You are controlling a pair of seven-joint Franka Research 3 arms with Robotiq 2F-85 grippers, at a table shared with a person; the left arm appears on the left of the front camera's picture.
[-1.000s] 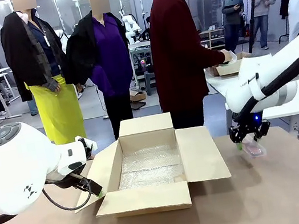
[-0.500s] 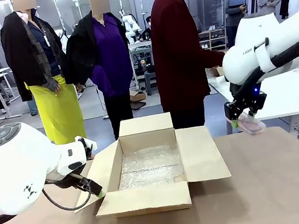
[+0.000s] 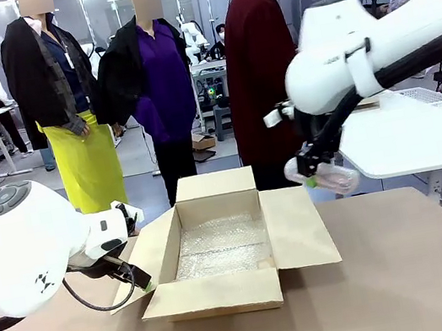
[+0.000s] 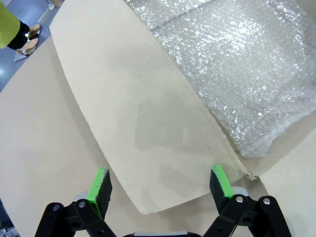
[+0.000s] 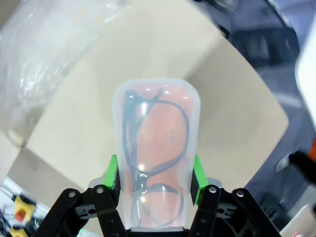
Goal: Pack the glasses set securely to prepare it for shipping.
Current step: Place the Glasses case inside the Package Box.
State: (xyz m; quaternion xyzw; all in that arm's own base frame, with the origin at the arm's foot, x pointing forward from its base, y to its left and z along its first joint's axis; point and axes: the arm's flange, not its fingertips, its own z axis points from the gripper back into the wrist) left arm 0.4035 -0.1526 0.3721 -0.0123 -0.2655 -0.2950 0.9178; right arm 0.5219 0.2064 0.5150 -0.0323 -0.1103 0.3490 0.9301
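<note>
The right gripper (image 3: 311,173) held a small, oblong, round-cornered pale pink glasses case (image 5: 157,143) up in the air, its green pads pressed against the case's two long sides near one end. The case had a cloudy, see-through shell over a pink inside, and a folded pair of thin dark-rimmed spectacles showed through it. It hung above the far corner of the right flap (image 3: 297,225) of a large open brown cardboard box (image 3: 218,294), near the person in a dark red top (image 3: 262,81) who stood at the far side of the table, and well above the flap's surface. The box sat in the middle of the brown table (image 3: 413,286) with its flaps spread outward and a sheet of clear bubble wrap (image 3: 222,247) lining its floor; the opening faced straight up. A broad stretch of tabletop lay in front of the box and to its right. The left gripper (image 4: 160,185) waited low at the box's left side with its fingers spread wide, gripping nothing, and the rounded corner of the left flap (image 4: 148,123) lay just beyond and between its green pads.
</note>
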